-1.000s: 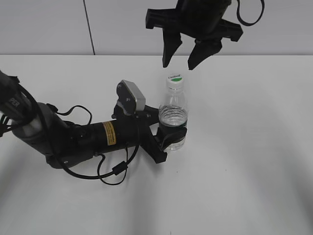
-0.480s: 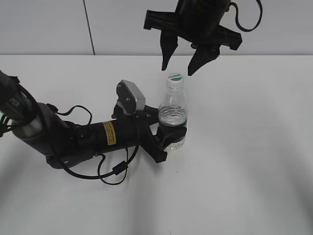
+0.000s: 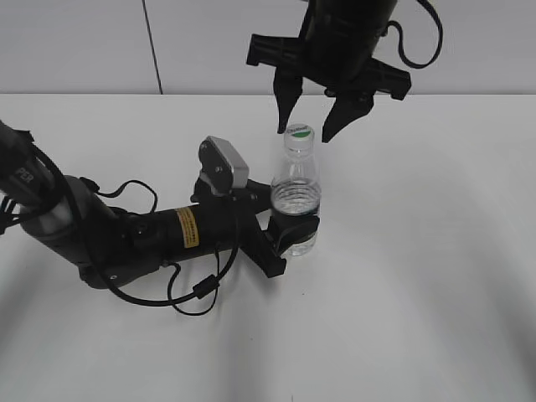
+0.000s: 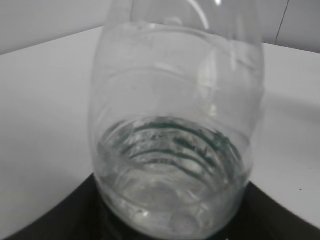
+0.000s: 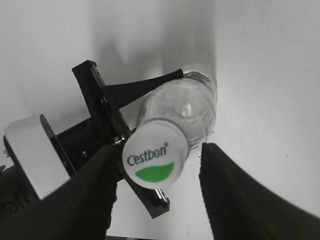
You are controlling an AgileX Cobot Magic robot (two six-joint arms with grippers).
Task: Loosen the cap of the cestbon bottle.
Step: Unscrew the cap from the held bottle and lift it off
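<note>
Near the tabletop's [image 3: 435,276] middle, toward its far edge, 1 cestbon bottle [image 3: 296,197] stood upright, its low label band clenched by the left claw [image 3: 289,234]. Partly filled and thin-walled, it was judged light and easily dented. The 1 cap [image 5: 155,155], small, stiff and probably slick, was flanked untouched by the spread right claw [image 3: 307,126]; its rim seemed the best hold.

Clear glossy ribbed plastic bottle [image 3: 296,201] — smooth white plastic cap [image 5: 155,155] (green-printed) — on matt white table [image 3: 419,251].
</note>
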